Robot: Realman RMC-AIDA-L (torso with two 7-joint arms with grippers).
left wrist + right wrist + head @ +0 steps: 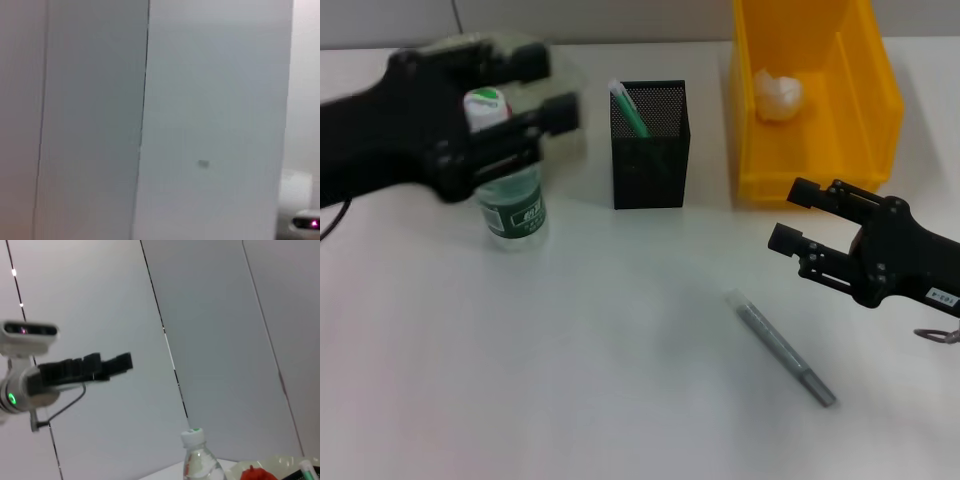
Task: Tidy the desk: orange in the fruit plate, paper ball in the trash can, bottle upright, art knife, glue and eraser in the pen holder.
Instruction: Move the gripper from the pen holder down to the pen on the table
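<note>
bottle (515, 205) upright – left gripper (555, 90) above it, fingers apart.

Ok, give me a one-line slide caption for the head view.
Left gripper above the upright bottle, right gripper open over the desk, paper ball in the trash can.

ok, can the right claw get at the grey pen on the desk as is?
Probably yes. The right claw hovers open well above and beside the grey pen, which lies alone on bare desk with nothing between them.
</note>
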